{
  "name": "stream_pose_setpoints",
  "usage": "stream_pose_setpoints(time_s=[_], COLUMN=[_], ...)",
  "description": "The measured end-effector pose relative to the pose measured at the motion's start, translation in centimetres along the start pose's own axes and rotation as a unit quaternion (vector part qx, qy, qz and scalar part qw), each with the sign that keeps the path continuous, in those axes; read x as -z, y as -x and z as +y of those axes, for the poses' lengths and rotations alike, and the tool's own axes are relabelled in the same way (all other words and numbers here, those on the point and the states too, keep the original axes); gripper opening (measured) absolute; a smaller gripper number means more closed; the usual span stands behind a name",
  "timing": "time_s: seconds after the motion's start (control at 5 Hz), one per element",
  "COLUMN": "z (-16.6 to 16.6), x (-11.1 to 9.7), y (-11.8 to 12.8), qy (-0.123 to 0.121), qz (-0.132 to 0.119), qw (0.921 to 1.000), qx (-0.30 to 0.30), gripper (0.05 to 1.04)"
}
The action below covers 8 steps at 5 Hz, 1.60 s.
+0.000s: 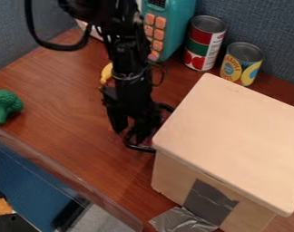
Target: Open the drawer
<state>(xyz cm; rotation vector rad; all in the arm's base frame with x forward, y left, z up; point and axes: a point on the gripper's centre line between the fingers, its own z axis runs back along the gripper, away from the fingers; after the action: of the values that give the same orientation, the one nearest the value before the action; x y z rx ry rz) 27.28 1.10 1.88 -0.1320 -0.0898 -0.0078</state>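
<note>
The black gripper (129, 132) hangs down at the left side of a pale wooden drawer box (231, 136), left of the middle of the view. Its two fingers stand apart, and I see nothing held between them. A black curved handle (139, 147) juts out from the box's left side. The right finger is at this handle, overlapping it in the view; I cannot tell whether they touch. Part of the handle and the drawer's front are hidden behind the gripper and under the box's overhanging top.
Two cans (204, 43) (241, 63) and a teal toy microwave (173, 27) stand behind the box. A yellow object (105, 73) lies behind the arm. Green toy broccoli (5, 104) is at the far left. Grey tape (183, 220) lies by the box's lower front, near a clear edge panel (64, 181).
</note>
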Motion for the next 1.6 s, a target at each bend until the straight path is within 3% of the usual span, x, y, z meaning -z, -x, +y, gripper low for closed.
stream_pose_setpoints(time_s=[0.2,0.4,1.2,1.6], z=[0.1,0.8,7.4,8.3], x=[0.1,0.0,-2.3,-2.9], y=[0.2,0.5,2.7,3.4], qy=[-0.002,-0.004,-0.009,-0.009], qz=[0.003,0.010,0.057,0.077], qw=[1.0000,0.9999,0.9974,0.9967], qx=[-0.003,-0.010,-0.044,-0.026], gripper=[0.350,0.166,0.136,0.136])
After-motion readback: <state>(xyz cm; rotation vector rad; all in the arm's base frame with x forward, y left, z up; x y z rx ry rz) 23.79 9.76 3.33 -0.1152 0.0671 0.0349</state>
